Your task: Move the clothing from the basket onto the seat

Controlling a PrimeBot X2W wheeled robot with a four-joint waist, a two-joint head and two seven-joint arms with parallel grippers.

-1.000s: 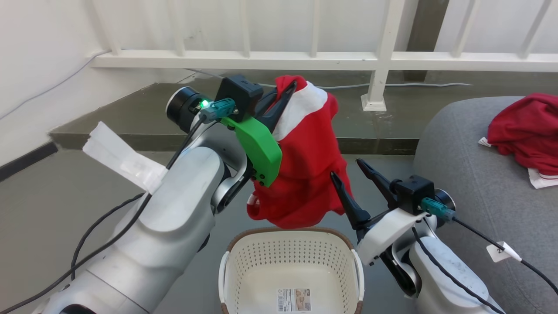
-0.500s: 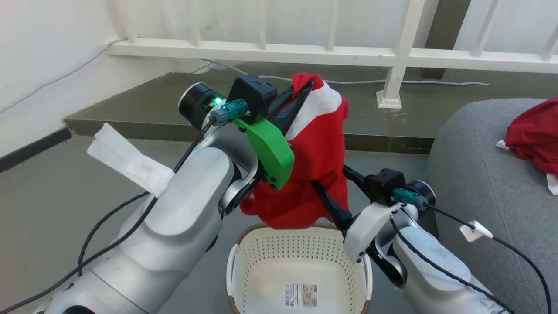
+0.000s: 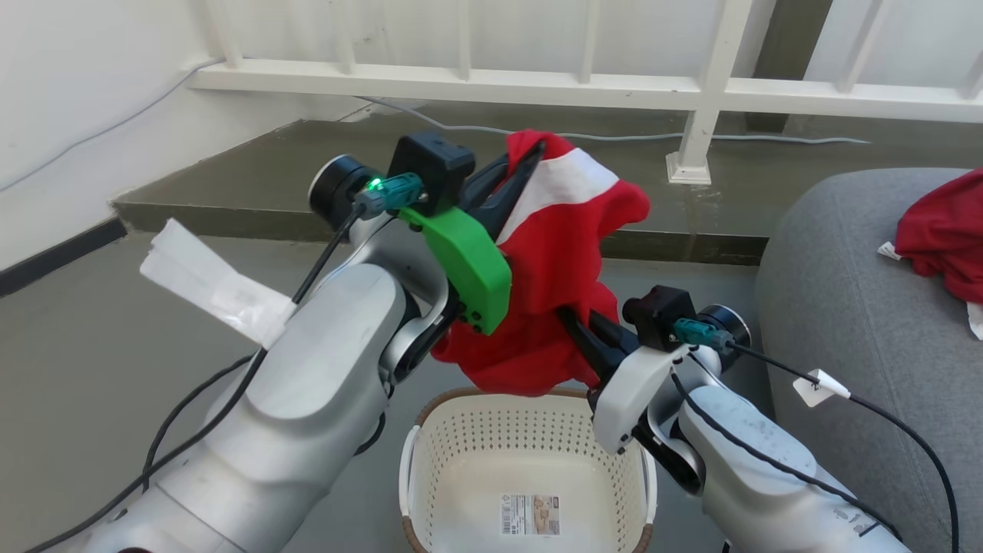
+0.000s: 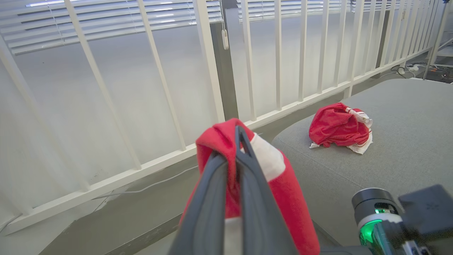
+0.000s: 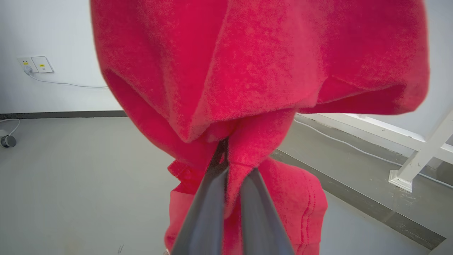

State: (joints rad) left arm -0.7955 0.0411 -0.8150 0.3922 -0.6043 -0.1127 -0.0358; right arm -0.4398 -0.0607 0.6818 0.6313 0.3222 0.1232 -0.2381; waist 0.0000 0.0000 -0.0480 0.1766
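My left fingers (image 4: 212, 205) pinch the top, my right fingers (image 5: 208, 212) a lower fold, of the red white-striped fabric garment (image 3: 553, 261) above the cream plastic basket (image 3: 522, 438); another red garment (image 3: 941, 238) lies on the grey upholstered seat (image 3: 845, 330).

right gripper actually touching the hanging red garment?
Touching. Right wrist view: the right gripper is shut on a fold of the red garment, cloth pinched between its jaws.

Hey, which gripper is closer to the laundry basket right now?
Right. The right gripper pinches the red garment low, just above the basket rim; the left gripper holds the garment's top, higher up.
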